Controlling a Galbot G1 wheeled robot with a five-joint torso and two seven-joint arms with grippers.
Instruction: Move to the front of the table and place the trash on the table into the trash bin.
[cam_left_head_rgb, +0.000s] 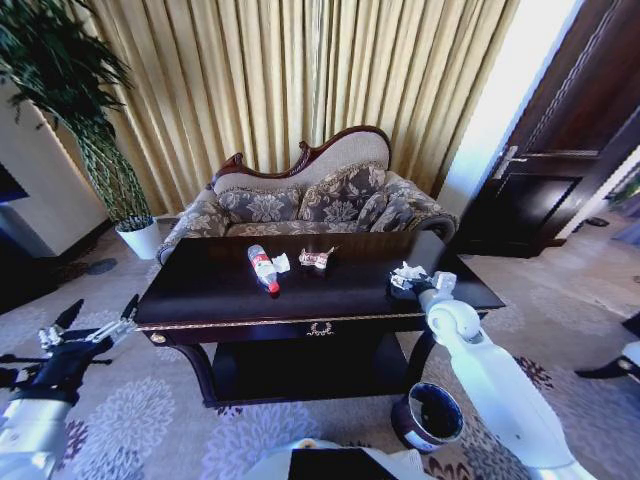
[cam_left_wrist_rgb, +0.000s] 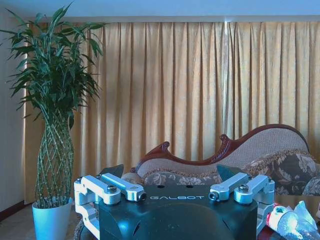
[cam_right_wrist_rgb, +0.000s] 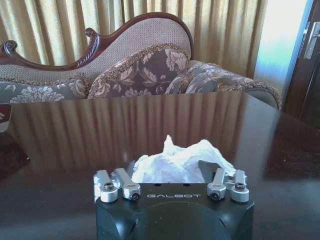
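Observation:
The dark glossy table (cam_left_head_rgb: 200, 300) stands in front of me. On it lie a clear bottle (cam_left_head_rgb: 263, 268) with a red cap, a small white tissue (cam_left_head_rgb: 281, 263) beside it, and a reddish wrapper (cam_left_head_rgb: 314, 259). Near the table's right end, my right gripper (cam_left_head_rgb: 413, 284) (cam_right_wrist_rgb: 170, 169) sits low over a crumpled white tissue (cam_left_head_rgb: 406, 271) (cam_right_wrist_rgb: 180, 160). It is open, and its fingers (cam_right_wrist_rgb: 209, 169) stand on either side of the wad, which rests on the tabletop. The black trash bin (cam_left_head_rgb: 430, 416) stands on the carpet at the table's right front corner. My left gripper (cam_left_head_rgb: 92, 328) (cam_left_wrist_rgb: 170, 172) hovers open off the table's left end.
A patterned sofa (cam_left_head_rgb: 310, 195) stands behind the table. A tall plant in a white pot (cam_left_head_rgb: 140, 238) is at the back left, and a dark door (cam_left_head_rgb: 560, 150) at the right. Patterned carpet surrounds the table. The table's lower shelf (cam_left_head_rgb: 300, 365) lies under the top.

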